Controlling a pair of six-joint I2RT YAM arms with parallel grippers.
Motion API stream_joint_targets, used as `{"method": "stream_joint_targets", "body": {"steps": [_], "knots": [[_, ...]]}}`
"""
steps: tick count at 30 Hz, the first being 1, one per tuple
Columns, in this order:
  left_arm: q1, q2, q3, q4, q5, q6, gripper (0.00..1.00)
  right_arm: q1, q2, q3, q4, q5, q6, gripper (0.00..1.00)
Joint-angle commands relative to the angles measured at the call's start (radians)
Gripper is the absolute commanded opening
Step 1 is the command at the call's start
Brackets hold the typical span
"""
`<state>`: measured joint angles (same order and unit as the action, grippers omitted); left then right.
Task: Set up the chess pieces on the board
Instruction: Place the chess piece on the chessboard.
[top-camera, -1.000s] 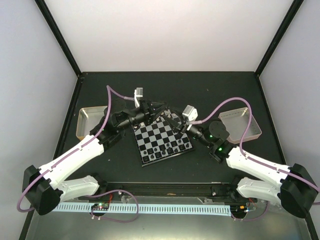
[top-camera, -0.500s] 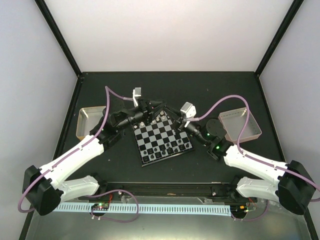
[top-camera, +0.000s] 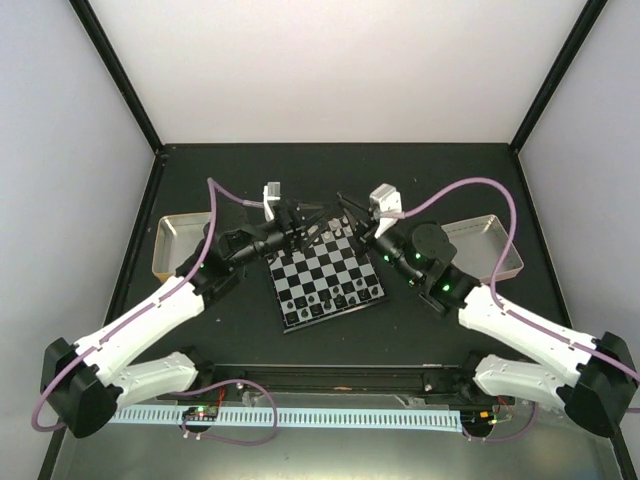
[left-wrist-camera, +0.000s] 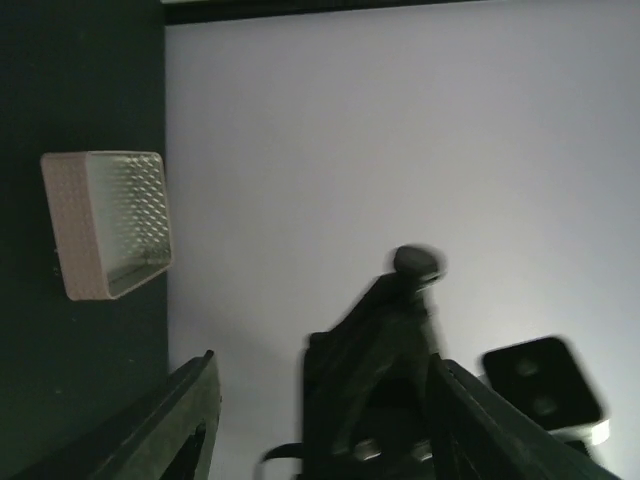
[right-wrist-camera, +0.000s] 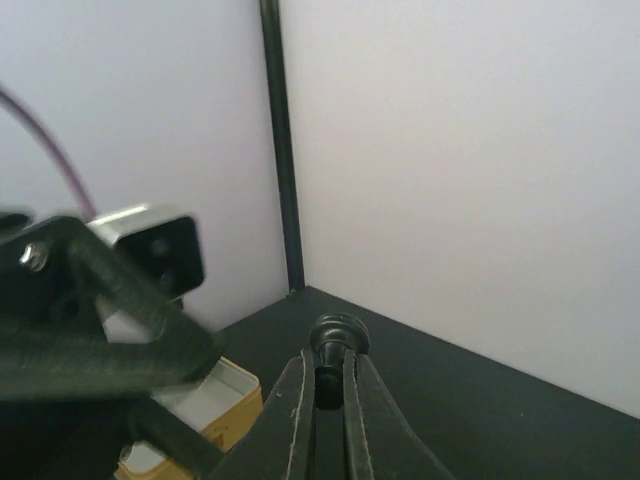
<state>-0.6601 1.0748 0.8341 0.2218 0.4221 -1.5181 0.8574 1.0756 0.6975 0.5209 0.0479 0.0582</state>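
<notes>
1. Overhead view: since a second ago, the right gripper has drawn back a little to the right, away from the left one, above the chessboard's far part. The left gripper has opened and the right gripper has closed. The table is dark and the walls pale. A left tray and a right tray flank the board. Small pieces stand along the board's near rows.
2. Left wrist view: the left gripper's fingers are spread wide, gripping nothing. Beyond them, the right gripper holds a black chess piece up against a pale wall.
3. Right wrist view: the right gripper is clamped on the round-topped piece, off the table. The left gripper is a blur at left.
</notes>
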Motion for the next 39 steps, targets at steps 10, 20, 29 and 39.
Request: {"method": "stream_joint_targets", "body": {"steps": [10, 20, 29, 39], "knots": [[0.03, -0.335, -0.111, -0.371, -0.457, 0.713, 0.77, -0.164, 0.084, 0.332, -0.994, -0.005, 0.373, 0.01], [0.031, -0.49, -0.234, -0.515, -0.558, 1.004, 0.78, -0.251, 0.388, 0.434, -1.251, -0.127, 0.34, 0.01], [0.03, -0.524, -0.275, -0.529, -0.554, 1.054, 0.8, -0.251, 0.602, 0.463, -1.294, -0.138, 0.315, 0.01], [0.031, -0.497, -0.285, -0.532, -0.561, 1.064, 0.81, -0.25, 0.665, 0.476, -1.345, -0.158, 0.301, 0.01]]}}
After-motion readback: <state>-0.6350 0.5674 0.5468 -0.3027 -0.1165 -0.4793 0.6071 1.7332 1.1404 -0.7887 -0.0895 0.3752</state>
